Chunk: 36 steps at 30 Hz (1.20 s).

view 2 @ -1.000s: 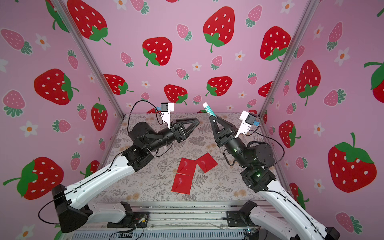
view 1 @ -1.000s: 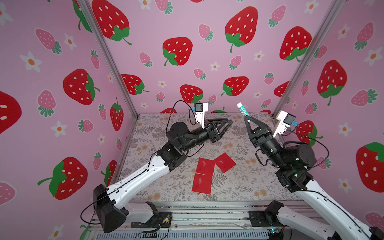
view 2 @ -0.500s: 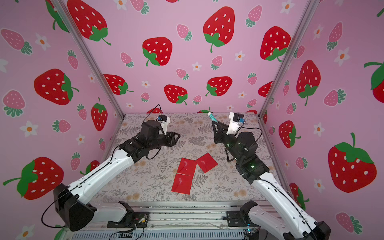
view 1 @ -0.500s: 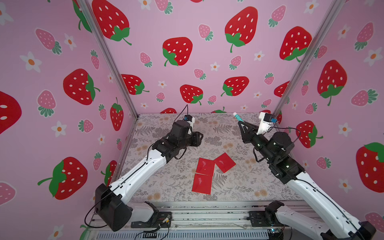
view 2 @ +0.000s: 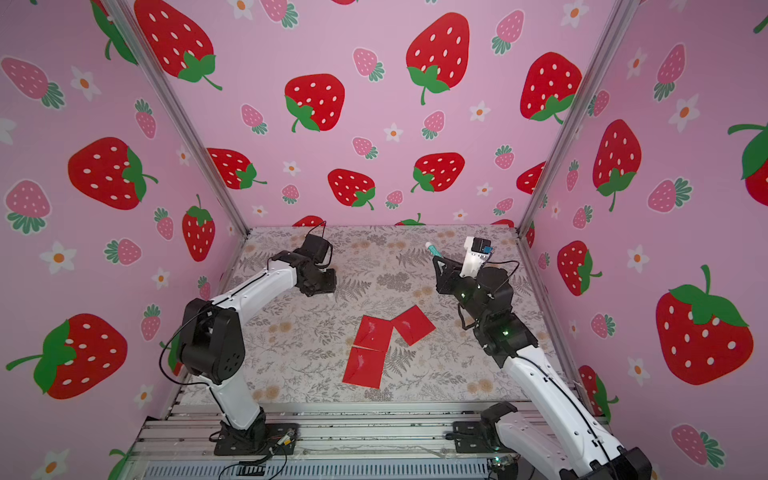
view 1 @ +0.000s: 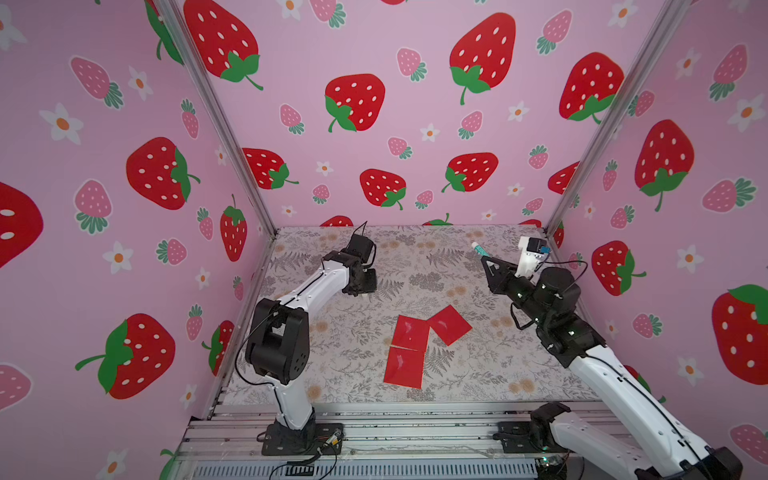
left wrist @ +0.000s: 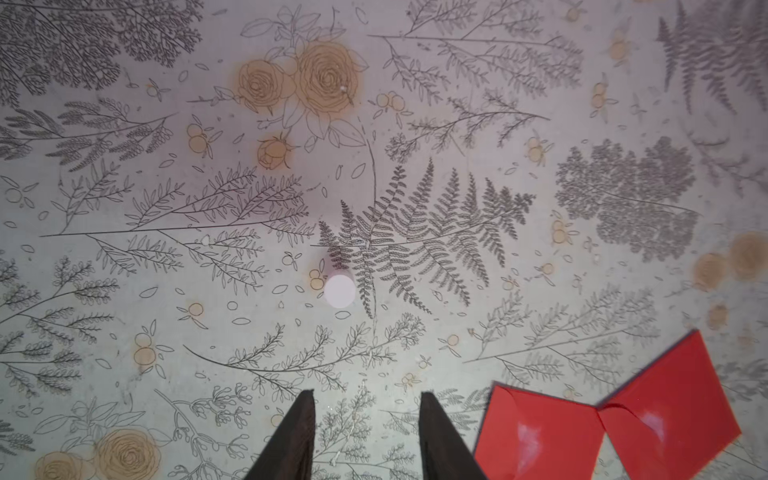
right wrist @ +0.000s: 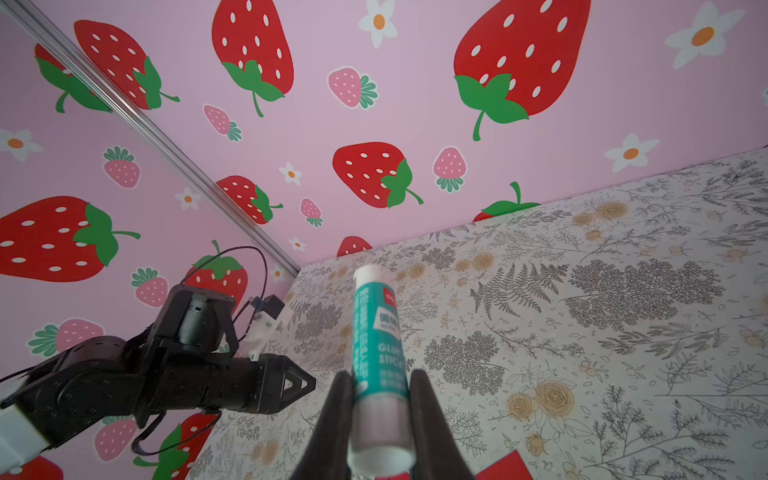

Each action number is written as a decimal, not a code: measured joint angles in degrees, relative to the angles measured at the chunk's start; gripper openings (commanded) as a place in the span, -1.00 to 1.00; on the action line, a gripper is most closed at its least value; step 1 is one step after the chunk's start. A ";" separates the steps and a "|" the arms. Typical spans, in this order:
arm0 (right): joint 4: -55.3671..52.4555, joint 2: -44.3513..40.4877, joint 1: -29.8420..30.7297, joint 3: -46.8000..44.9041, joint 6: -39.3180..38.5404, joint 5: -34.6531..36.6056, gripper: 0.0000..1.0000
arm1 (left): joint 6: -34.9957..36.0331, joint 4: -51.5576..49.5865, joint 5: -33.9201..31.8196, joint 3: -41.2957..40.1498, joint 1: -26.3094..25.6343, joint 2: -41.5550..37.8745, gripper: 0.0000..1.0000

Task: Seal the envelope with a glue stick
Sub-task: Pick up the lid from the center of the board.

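Up near the desk's (view 1: 478, 374) far right corner, the right gripper (right wrist: 380, 382) is clamped on the glue stick (right wrist: 376, 328), held off the desk, white end tilted toward the back wall (view 1: 415, 41). The left gripper (left wrist: 368, 395), over the desk's left half, points down with jaws apart and empty, a small white disc (left wrist: 340, 291) on the desk just ahead; the envelope (view 1: 409, 336) lies flat near the front middle.

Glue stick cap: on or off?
Off, apparently: a white cap stands alone on the table near the left gripper, while the right gripper holds the glue stick.
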 measured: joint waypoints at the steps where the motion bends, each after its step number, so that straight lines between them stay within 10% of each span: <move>1: -0.09 -0.02 -0.22 0.00 0.17 -0.24 -0.97 | 0.11 -0.66 -0.26 0.96 0.17 1.40 -0.17; 36: -0.17 1.46 -3.10 -1.81 4.94 -5.99 -0.95 | 1.05 -4.59 -1.18 10.16 1.55 17.00 -0.38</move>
